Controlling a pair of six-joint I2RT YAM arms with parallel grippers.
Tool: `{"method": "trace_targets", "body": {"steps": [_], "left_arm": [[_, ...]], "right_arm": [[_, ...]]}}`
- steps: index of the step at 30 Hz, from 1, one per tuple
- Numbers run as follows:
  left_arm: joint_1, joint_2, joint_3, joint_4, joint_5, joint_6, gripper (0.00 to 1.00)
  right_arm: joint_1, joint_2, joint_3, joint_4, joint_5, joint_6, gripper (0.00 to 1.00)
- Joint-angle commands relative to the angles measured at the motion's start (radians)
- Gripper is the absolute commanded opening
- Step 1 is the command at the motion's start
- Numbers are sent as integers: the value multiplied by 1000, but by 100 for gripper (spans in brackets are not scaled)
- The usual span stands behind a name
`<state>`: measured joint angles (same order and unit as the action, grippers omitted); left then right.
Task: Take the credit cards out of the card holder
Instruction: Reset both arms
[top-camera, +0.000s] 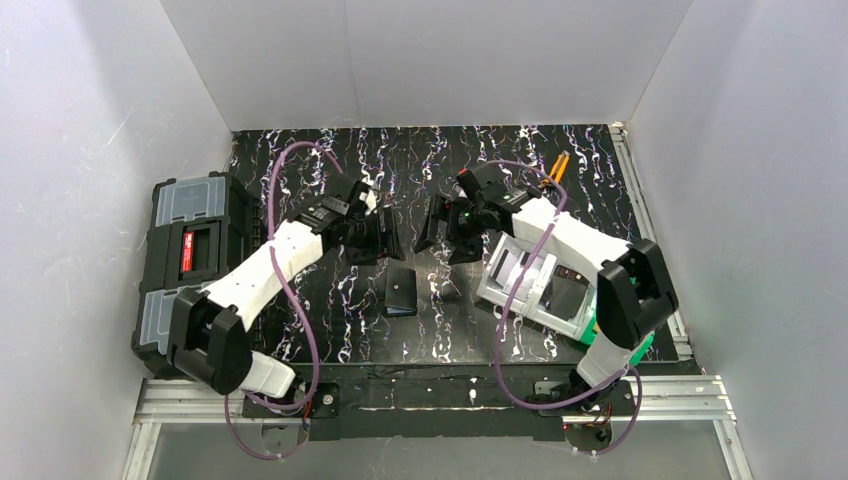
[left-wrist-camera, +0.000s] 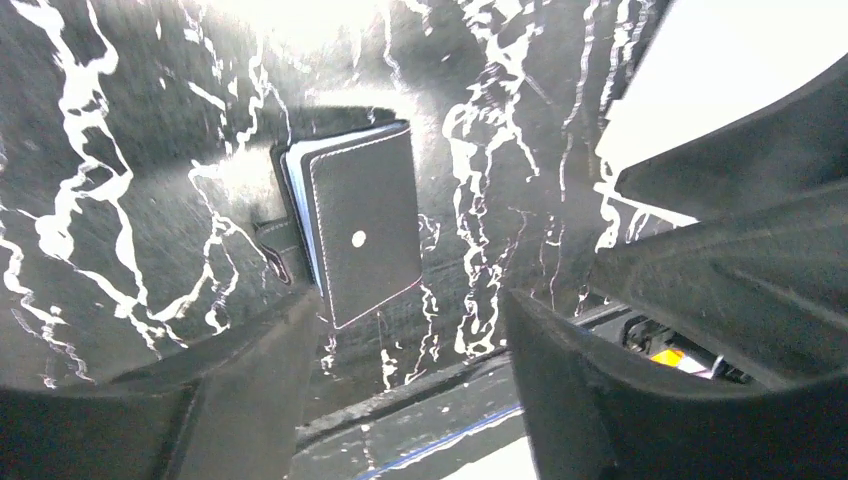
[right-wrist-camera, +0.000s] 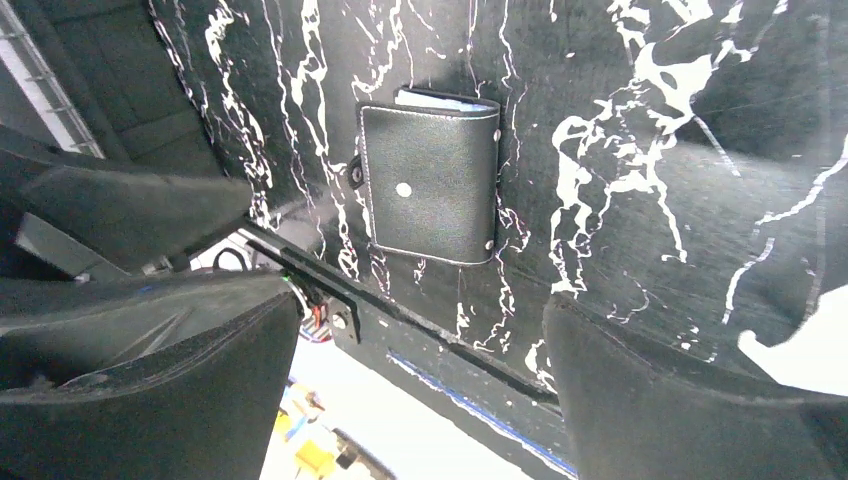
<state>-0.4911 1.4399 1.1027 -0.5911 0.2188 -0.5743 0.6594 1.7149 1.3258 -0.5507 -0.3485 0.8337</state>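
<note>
The card holder (top-camera: 401, 291) lies folded shut on the table (top-camera: 450, 325), between both claws and on their near side, its long axis running away from me. My left claw (top-camera: 388, 243) looks slightly closer; its jaws stand apart, holding nothing. The right claw (top-camera: 445, 235) gapes wide, also empty.
</note>
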Motion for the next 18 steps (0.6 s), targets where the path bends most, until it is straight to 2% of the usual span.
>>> {"method": "trace_targets", "body": {"steps": [1, 3, 9, 13, 18], "left_arm": [[-1, -96, 116, -91, -57, 33, 80], [-1, -102, 167, -122, -75, 45, 97], [0, -131, 285, -185, -166, 38, 98], [0, -146, 324, -223, -260, 19, 98], [0, -151, 325, -246, -293, 68, 98]], "right_arm": [[-17, -117, 32, -57, 105, -59, 98], [-19, -158, 41, -65, 138, -72, 98], [-27, -262, 44, -49, 200, -96, 98], [-29, -313, 42, -43, 225, -110, 98], [-29, -342, 27, -27, 230, -108, 99]]}}
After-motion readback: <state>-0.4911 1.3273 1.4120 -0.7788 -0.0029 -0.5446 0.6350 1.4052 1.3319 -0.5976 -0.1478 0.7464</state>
